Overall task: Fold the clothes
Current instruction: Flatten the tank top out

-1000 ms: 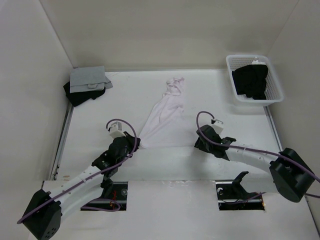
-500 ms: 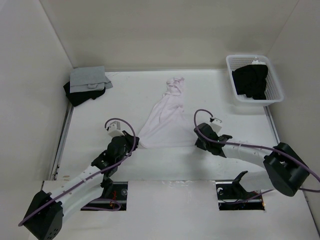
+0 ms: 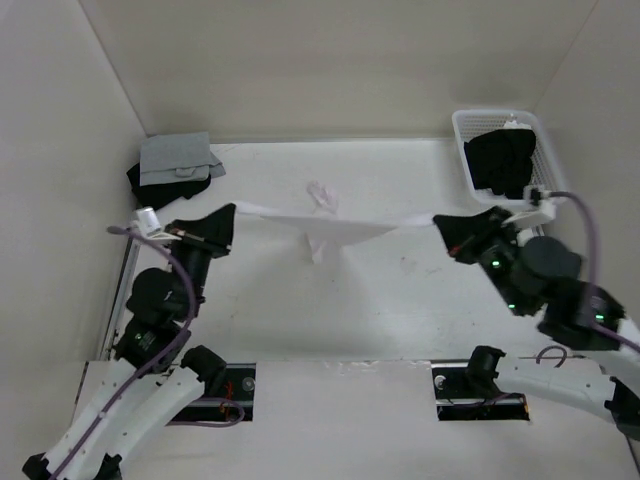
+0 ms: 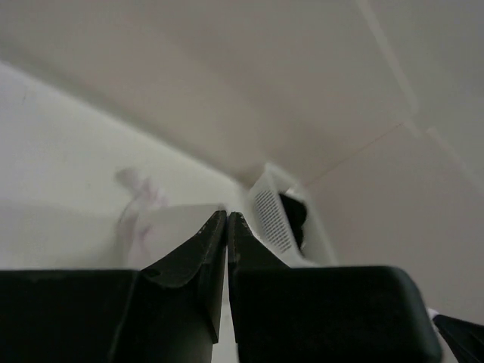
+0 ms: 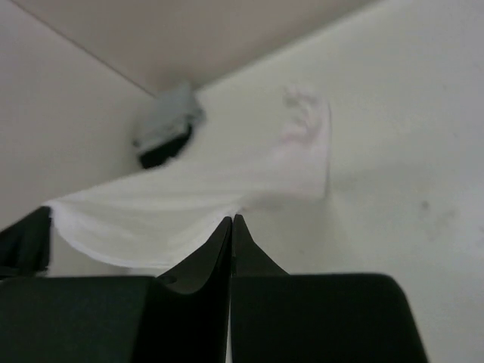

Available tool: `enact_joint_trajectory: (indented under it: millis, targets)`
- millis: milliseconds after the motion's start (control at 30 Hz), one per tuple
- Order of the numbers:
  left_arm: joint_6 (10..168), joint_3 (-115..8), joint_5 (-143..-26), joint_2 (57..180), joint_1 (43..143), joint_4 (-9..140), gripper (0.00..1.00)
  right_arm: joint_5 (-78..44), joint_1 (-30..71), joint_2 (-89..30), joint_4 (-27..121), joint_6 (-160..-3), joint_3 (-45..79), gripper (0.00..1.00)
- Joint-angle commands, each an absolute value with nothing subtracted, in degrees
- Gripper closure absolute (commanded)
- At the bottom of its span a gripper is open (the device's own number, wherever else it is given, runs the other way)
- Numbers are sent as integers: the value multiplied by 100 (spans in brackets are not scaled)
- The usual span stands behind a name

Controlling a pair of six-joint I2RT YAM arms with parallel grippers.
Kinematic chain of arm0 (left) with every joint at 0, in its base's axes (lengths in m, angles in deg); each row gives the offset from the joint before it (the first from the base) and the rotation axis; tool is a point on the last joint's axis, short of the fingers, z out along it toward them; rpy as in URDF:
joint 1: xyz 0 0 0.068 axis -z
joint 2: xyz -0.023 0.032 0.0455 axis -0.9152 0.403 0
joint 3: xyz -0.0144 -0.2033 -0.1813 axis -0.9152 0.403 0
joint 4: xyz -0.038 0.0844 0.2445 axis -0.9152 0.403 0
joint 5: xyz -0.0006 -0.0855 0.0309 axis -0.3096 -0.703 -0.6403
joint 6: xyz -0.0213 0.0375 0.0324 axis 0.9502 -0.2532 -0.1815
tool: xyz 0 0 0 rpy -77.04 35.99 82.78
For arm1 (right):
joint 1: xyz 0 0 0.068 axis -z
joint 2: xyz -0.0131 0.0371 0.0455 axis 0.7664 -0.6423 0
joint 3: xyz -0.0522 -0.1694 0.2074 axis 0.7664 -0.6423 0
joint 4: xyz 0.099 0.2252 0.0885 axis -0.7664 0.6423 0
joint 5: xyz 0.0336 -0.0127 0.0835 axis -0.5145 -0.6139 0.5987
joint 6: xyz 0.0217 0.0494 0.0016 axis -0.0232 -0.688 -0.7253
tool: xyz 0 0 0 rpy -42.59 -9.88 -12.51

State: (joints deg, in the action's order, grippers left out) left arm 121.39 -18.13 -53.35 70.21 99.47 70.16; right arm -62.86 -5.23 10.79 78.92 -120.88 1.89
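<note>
Right wrist shows the clothes (image 5: 189,200) stretched, seemingly taut; left barely.

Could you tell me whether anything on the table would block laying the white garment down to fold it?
Nothing visible does. The white garment hangs stretched between the left end effector and right end effector over bare table. The stacked cloths and the basket sit in the far corners, off to the sides.

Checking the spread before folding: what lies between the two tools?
The shirt, stretched from the left tool to the right tool, with part hanging down mid-span; the top view shows it.
</note>
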Motion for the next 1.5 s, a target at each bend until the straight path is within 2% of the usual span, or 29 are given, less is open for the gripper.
enact_joint_trajectory:
  millis: [0,100,233,433,533,667,800,967,1267,1333,1467]
  targets:
    - [11679,-2764,-4707,6869,10116,7007,98,-7517,-1195,1066,8758,-11057,1733,100]
    - [11328,-3512,-4443,7045,10204,6884,98,-8238,-1950,627,8592,-10162,2991,100]
    - [10871,-4356,-4355,7414,10196,6770,97,-8811,-2699,91,7724,-8756,4012,100]
    - [10536,-4815,-4320,7827,10248,6726,97,-8672,-2744,-332,6518,-7609,4059,99]
    - [10526,-4649,-4337,8055,10170,6726,96,-8242,-2254,-429,6438,-7872,3621,98]
    - [10728,-4087,-4363,8678,9881,6332,96,-6391,-368,-841,6736,-9091,2847,99]
    - [11413,-4058,-4897,9855,8968,6032,97,-4641,1321,-1596,6378,-9674,2704,100]
    - [11766,-5366,-5681,11227,7789,6119,97,-3759,2273,-3238,6568,-9701,4537,100]
    - [11512,-7239,-6051,11827,7331,6269,97,-3626,2529,-5517,8274,-9429,9662,100]
    - [11380,-7354,-6034,11765,7366,6269,97,-3635,2529,-5492,8301,-9402,9833,100]
    - [11300,-7242,-6007,11520,7410,6260,97,-3670,2503,-5010,8275,-9315,9211,99]
